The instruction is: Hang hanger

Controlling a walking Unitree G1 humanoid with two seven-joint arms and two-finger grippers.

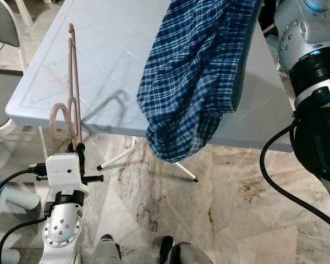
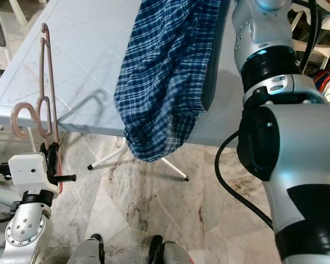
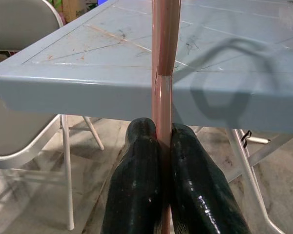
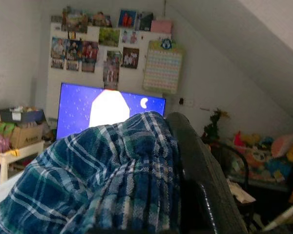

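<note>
Hanger (image 1: 72,82), pink and slim, stands upright at the near left corner of the pale blue table (image 1: 115,49), its hook (image 1: 59,118) curling low beside the table edge. The left gripper (image 3: 162,146) has its black fingers pressed onto the hanger's shaft from both sides. A blue plaid shirt (image 1: 198,77) hangs over the table's front edge, draped over a finger (image 4: 205,180) of the right gripper (whether that one is spread or closed cannot be told). A folding chair (image 3: 24,73) stands left of the table.
</note>
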